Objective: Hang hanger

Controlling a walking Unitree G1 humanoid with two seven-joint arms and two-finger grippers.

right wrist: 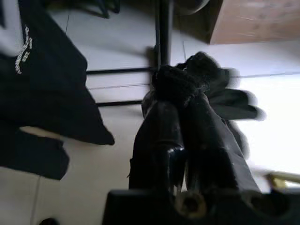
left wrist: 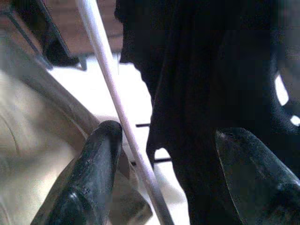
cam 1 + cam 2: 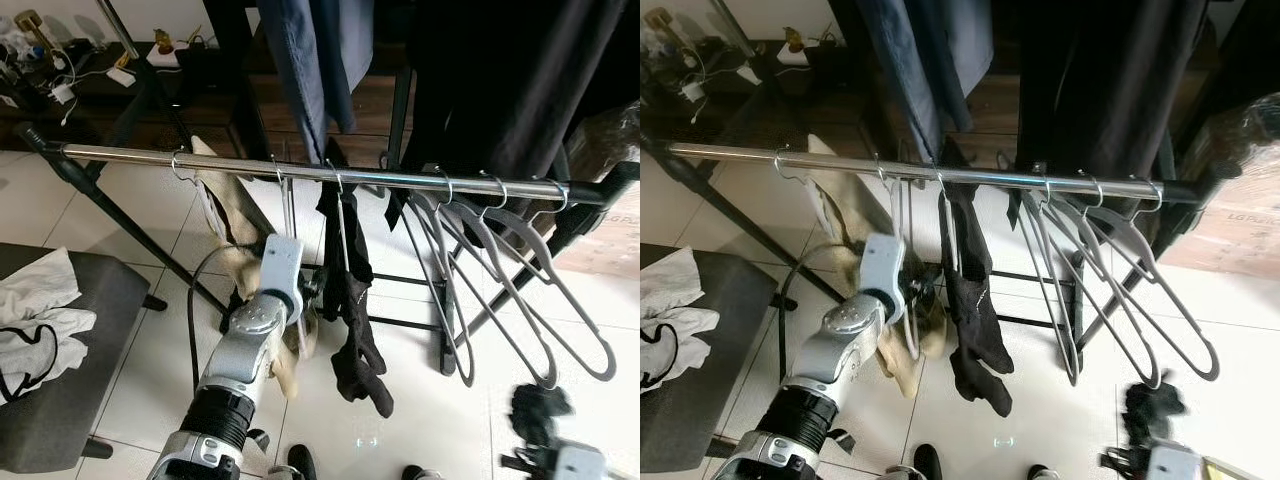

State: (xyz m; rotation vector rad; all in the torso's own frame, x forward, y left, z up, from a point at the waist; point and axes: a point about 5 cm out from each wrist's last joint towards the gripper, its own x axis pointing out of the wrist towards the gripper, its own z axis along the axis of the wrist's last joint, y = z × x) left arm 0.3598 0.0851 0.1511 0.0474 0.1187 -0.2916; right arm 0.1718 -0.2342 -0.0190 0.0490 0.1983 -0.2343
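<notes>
Beneath the chrome rail (image 3: 300,172), we spread our left gripper (image 2: 159,154) wide around the already hooked white hanger (image 3: 288,215), leaving only withdrawal, we judge, while our lowered right gripper (image 1: 180,117) pinches a dark cloth (image 1: 201,75).

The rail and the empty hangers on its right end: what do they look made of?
The rail looks like polished metal, probably chromed steel: silver, with bright highlights along its length. The empty hangers look like grey matte plastic or coated wire with thin metal hooks; the frames leave that open. The left gripper is open around a pale, smooth hanger bar, likely the same material.
</notes>
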